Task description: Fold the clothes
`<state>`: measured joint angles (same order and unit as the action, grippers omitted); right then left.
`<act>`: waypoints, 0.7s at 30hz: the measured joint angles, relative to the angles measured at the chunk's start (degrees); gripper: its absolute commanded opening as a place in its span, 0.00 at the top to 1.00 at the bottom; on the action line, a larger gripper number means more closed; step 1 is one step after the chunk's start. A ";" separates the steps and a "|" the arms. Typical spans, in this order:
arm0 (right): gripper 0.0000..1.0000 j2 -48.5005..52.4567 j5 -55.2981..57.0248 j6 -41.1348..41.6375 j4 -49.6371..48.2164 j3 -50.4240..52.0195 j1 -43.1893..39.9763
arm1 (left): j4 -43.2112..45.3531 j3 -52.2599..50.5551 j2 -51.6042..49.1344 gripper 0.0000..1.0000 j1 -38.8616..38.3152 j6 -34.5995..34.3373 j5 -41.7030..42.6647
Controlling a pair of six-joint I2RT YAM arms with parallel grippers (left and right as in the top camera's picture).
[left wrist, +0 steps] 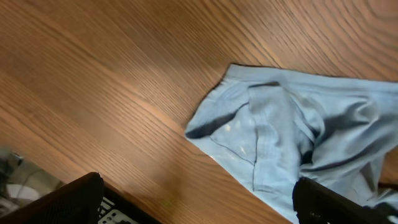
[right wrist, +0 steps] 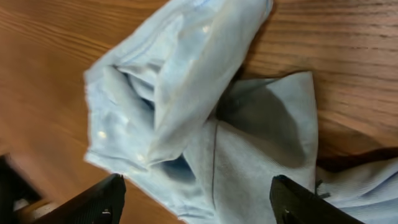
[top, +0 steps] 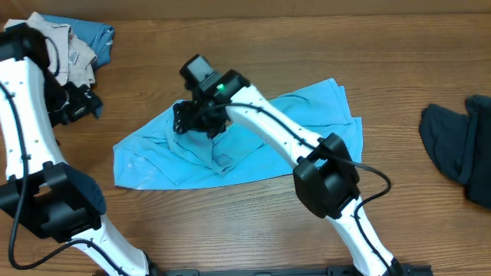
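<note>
Right tool, left tool — both spread, one T-shirt, two other piles

The right arm reaches from its base at the near edge up and to the left, its white links bent at a dark elbow joint, with a green light lit on the wrist. At its end the right gripper points downward, its two dark fingers spread wide apart. The left arm rises along the left edge. Its left gripper is turned toward the right, with fingers likewise spread wide.
</note>
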<state>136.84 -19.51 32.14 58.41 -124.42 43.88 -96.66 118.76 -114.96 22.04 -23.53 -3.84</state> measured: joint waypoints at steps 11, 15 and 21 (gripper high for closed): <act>0.15 0.92 9.90 1.60 34.21 -21.62 -32.24 | 5.27 -2.84 0.39 0.00 -16.46 11.54 12.04; 0.14 0.37 4.07 -5.57 38.60 -26.23 -48.35 | 19.39 -20.41 1.01 0.00 -27.02 10.01 13.73; 0.10 0.33 -1.40 -12.07 38.71 -26.23 -58.23 | 30.12 -28.72 0.94 0.08 -31.43 9.01 13.64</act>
<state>137.16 -20.91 20.08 97.12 -150.65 -14.35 -66.54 90.04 -114.02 -9.39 -14.52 9.80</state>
